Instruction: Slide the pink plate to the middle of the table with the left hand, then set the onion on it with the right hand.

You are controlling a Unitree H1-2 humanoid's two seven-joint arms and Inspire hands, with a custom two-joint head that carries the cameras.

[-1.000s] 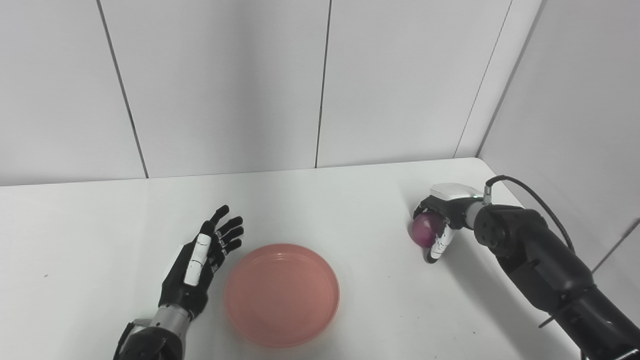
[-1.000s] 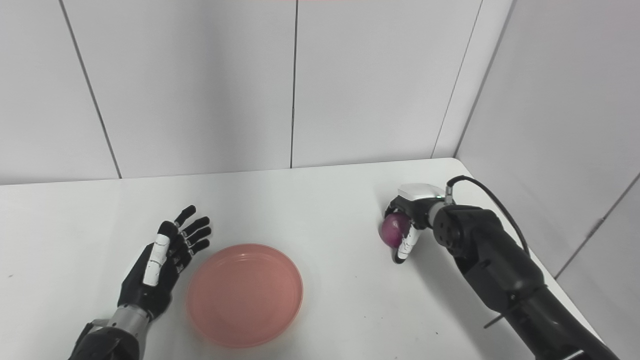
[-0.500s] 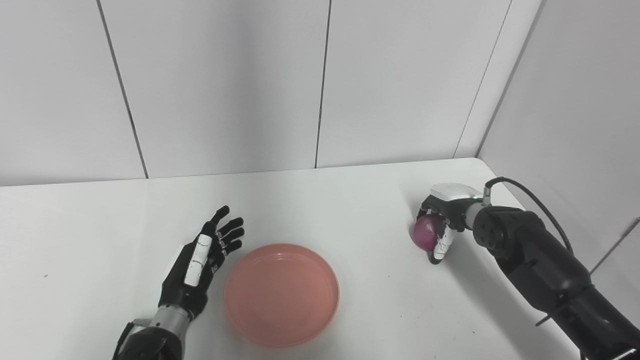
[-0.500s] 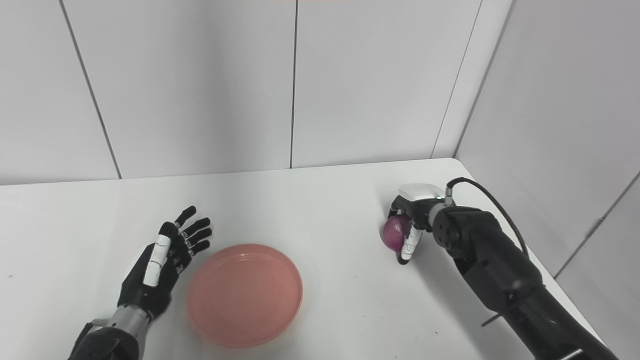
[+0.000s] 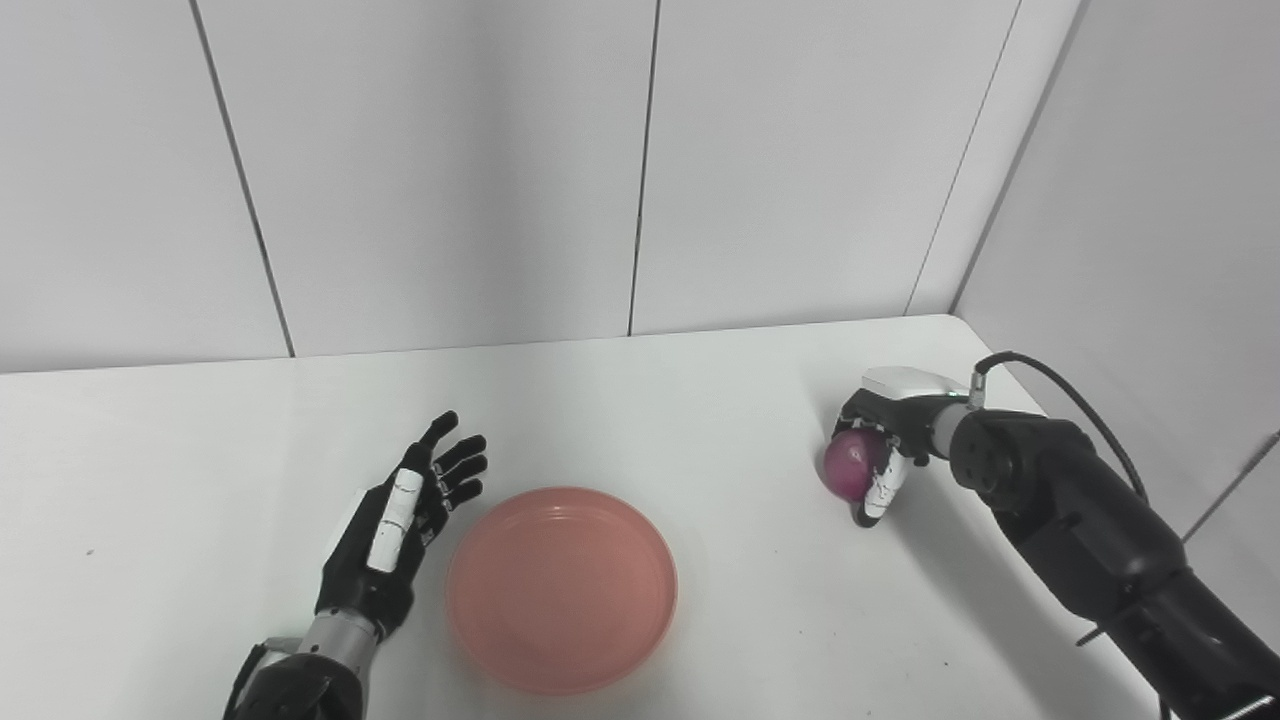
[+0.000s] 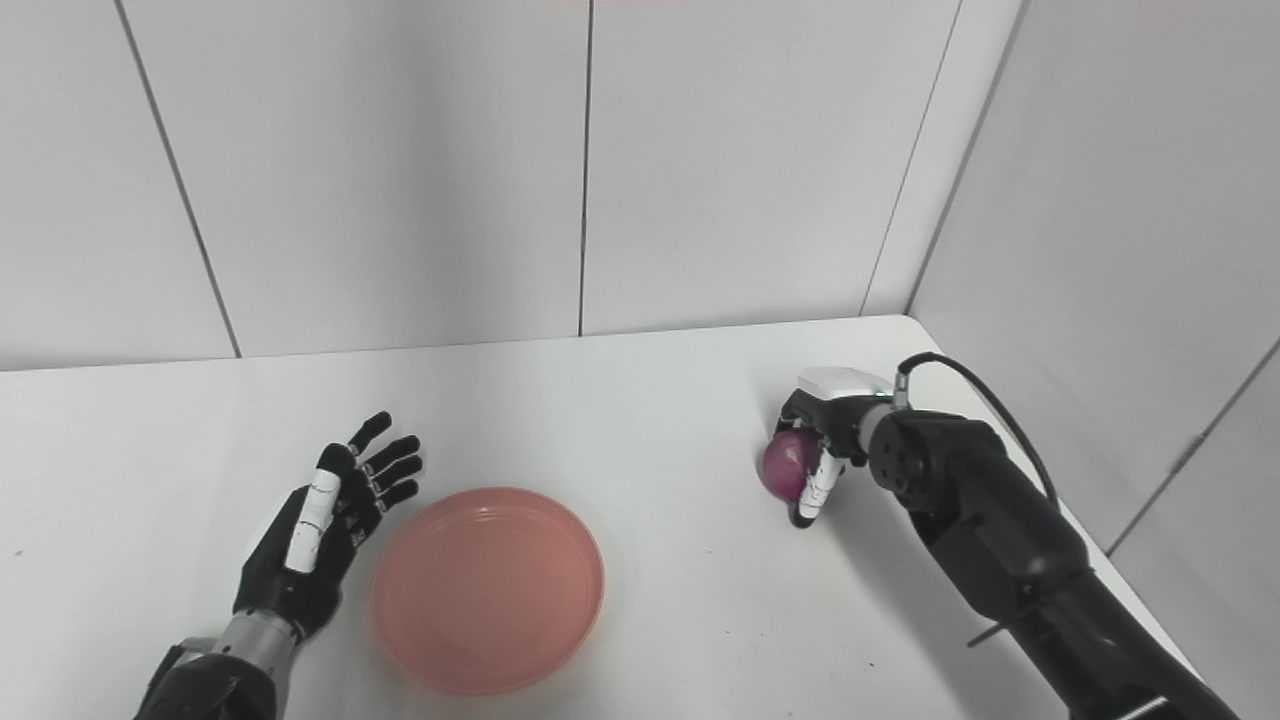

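A round pink plate (image 5: 561,588) lies flat on the white table, near the front and a little left of centre. My left hand (image 5: 400,525) rests open just left of the plate, fingers spread and pointing away, not touching the rim. At the right side of the table my right hand (image 5: 885,450) is wrapped around a purple onion (image 5: 848,465), with fingers curled over its right side and thumb below. The onion sits at or just above the tabletop; contact with the surface is unclear.
Grey wall panels close the table (image 5: 640,400) at the back and along the right side, close behind my right arm (image 5: 1080,530). A black cable (image 5: 1060,385) loops from the right wrist. Bare tabletop separates plate and onion.
Almost nothing differs. The right hand keeps its hold on the onion in the same spot, shifting only slightly. The left hand and plate stay still.
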